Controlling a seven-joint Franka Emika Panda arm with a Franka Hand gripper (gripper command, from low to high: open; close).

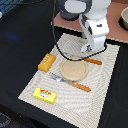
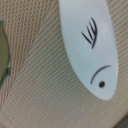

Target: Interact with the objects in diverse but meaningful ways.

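My arm (image 1: 92, 27) reaches down over the far side of a woven beige placemat (image 1: 30, 85) that lies on the dark surface (image 1: 20, 40), and its white body hides my tool from the exterior view, so I cannot tell whether the tool is spread or pressed together; neither finger appears in the wrist view either. What my wrist camera does show is the white fish (image 2: 92, 45), lying flat on the weave of the mat, with a black dot eye, a curved line above it and a few dark gill strokes on its side. A thin strip of something greenish-tan sits at the edge of that view, too cut off for me to name. In the exterior view the tan plate (image 1: 75, 70) rests near the middle of the mat, just below my arm. An orange-handled fork (image 1: 70, 82) lies along the plate's near side, and another orange-handled piece of cutlery (image 1: 95, 61) pokes out on the plate's far side toward the exterior view's right. The orange bread loaf (image 1: 46, 62) sits to the exterior view's left of the plate, apart from it. The yellow red-labelled block (image 1: 44, 94) lies close to the mat's near corner, well apart from the plate. A beige bowl (image 1: 124, 17) stands off the mat at the exterior view's right edge.
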